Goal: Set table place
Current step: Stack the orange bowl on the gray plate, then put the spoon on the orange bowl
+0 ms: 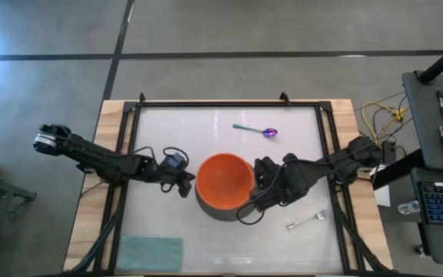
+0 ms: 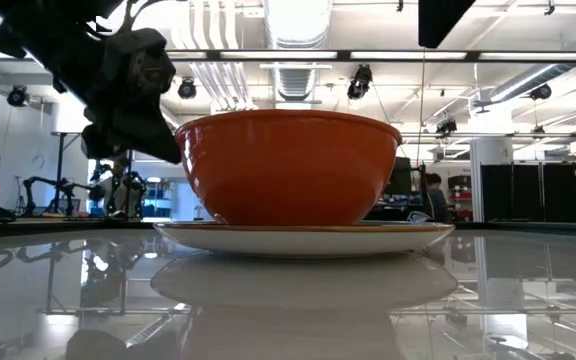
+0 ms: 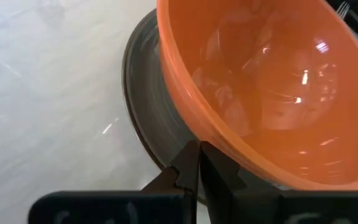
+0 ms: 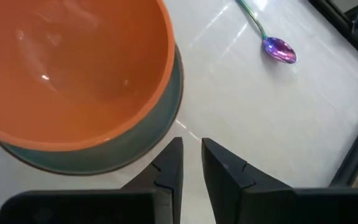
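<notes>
The orange bowl [image 1: 225, 180] stands upright on the grey-green plate [image 1: 215, 211] at the middle of the white table [image 1: 168, 131]; the low view shows the bowl [image 2: 288, 170] resting on the plate [image 2: 303, 238]. My left gripper [image 1: 189, 185] is shut at the bowl's left side, its fingertips [image 3: 191, 163] over the plate's rim [image 3: 143, 118]. My right gripper [image 1: 261, 173] is at the bowl's right side, narrowly open and empty [image 4: 192, 163]. The purple-headed spoon [image 1: 257, 130] lies at the far side. The silver fork [image 1: 308, 221] lies at the near right. My left gripper's shut fingertips stand close against the bowl's outer wall [image 3: 194, 127], coming at a slant from the table's left. I cannot tell whether they touch the bowl or the plate.
A pale green cloth [image 1: 151, 252] lies at the table's near left corner. The black frame [image 1: 229, 103] runs around the tabletop. Bare tabletop shows between the bowl and the spoon [image 4: 272, 43].
</notes>
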Tool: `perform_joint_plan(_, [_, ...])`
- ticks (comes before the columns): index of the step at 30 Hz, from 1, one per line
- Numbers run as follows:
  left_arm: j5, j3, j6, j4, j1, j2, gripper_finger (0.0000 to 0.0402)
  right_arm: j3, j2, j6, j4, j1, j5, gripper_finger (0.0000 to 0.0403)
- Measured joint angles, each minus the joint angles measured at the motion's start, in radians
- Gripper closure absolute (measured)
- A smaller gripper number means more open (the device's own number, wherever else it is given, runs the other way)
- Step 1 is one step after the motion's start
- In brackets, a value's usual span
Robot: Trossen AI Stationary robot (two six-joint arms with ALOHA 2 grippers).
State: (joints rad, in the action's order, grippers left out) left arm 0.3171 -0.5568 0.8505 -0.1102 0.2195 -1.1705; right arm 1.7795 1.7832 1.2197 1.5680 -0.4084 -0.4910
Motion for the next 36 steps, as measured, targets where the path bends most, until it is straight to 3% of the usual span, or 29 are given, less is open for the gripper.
perform_joint_plan(10, [-0.002, 0.0, -0.004, 0.152, -0.013, -0.107, 0.0402, -0.058, 0.001, 0.034, 0.003, 0.006, -0.008, 0.0351])
perform_joint_plan(13, [-0.046, -0.002, -0.001, 0.157, -0.015, -0.127, 0.0402, -0.077, 0.001, 0.071, 0.003, 0.018, -0.019, 0.0351])
perform_joint_plan(19, [-0.087, -0.002, 0.005, 0.131, -0.015, -0.077, 0.0402, -0.09, -0.008, 0.124, 0.003, 0.092, -0.105, 0.0351])
perform_joint_plan(23, [-0.081, -0.003, -0.041, 0.133, -0.015, 0.053, 0.0402, -0.086, -0.021, -0.042, 0.001, 0.211, -0.117, 0.0351])
perform_joint_plan(29, [-0.081, -0.001, -0.071, 0.073, -0.015, 0.244, 0.0402, -0.113, -0.03, -0.316, -0.024, 0.466, 0.056, 0.0351])
perform_joint_plan(36, [-0.085, -0.001, -0.046, -0.013, -0.014, 0.43, 0.0402, -0.189, -0.03, -0.639, -0.248, 0.68, 0.193, 0.0351])
